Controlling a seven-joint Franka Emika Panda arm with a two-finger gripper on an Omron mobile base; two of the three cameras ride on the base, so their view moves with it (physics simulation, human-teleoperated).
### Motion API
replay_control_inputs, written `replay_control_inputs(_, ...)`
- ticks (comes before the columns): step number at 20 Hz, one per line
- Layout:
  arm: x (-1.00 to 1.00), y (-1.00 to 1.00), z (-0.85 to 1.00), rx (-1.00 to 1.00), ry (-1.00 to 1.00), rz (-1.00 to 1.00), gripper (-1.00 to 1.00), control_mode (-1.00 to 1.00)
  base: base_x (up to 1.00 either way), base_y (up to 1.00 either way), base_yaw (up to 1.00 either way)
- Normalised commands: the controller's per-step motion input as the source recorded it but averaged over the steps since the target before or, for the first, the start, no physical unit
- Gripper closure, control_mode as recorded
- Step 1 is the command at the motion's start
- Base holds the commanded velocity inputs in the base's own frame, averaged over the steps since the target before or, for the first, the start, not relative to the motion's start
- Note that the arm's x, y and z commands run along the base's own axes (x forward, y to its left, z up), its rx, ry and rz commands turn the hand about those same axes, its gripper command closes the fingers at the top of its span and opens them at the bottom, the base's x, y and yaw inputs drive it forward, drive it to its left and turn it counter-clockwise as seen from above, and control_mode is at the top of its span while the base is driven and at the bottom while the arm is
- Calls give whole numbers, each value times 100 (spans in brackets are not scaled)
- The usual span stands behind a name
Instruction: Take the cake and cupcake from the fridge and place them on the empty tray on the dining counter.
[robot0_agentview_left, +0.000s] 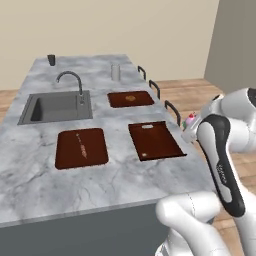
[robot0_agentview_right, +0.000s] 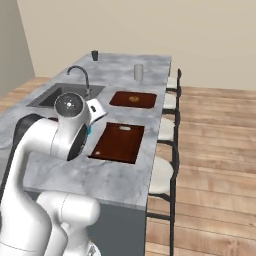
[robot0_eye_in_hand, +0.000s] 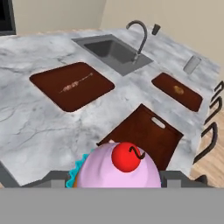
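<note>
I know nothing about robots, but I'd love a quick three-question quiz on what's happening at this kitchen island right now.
1. True or false: the fingers are closed on the cupcake.
2. How many dark reddish-brown trays lie on the dining counter?
3. Which tray is bare? A) the one beside the sink B) the one nearest the stools and the arm C) the far one by the pale cup

Key:
1. True.
2. Three.
3. B: the near tray is bare; the left tray holds a thin skewer, and the far tray holds a small orange-brown lump.
</note>
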Motion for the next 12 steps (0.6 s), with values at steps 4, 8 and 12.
replay_control_inputs(4,61,-2,-19,12,15,0,100,-100,0,0,0)
replay_control_inputs(8,48,0,-32,8,13,0,100,-100,0,0,0)
replay_control_inputs(12,41,0,-45,11,4,0,100,-100,0,0,0)
